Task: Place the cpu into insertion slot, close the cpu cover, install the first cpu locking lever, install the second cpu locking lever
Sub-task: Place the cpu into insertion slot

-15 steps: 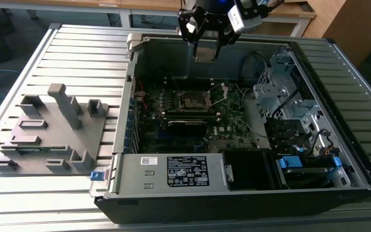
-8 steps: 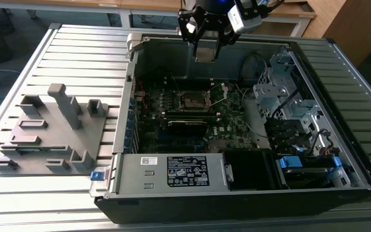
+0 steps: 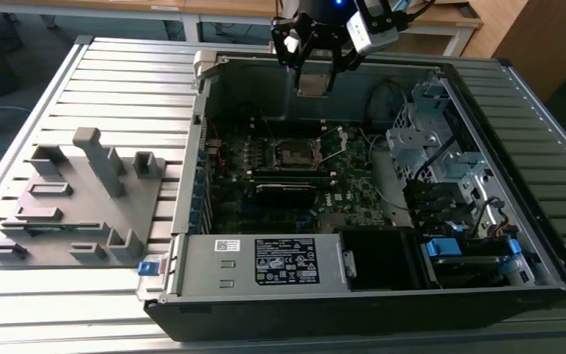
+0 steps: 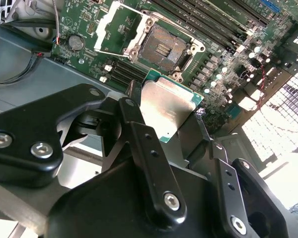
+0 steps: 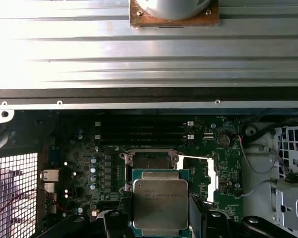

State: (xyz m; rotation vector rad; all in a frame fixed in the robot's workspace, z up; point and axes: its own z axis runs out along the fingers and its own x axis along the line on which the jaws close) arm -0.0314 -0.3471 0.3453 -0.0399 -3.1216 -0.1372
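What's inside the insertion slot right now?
Nothing: the slot shows bare contacts, with the cover open beside it. In the first wrist view the held cpu hides part of it.

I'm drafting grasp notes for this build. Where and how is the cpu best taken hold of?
Grip the cpu by two opposite thin edges, from above its flat metal top, as the jaws pinch it now: a thin square plate offers only edges, and its underside stays free.
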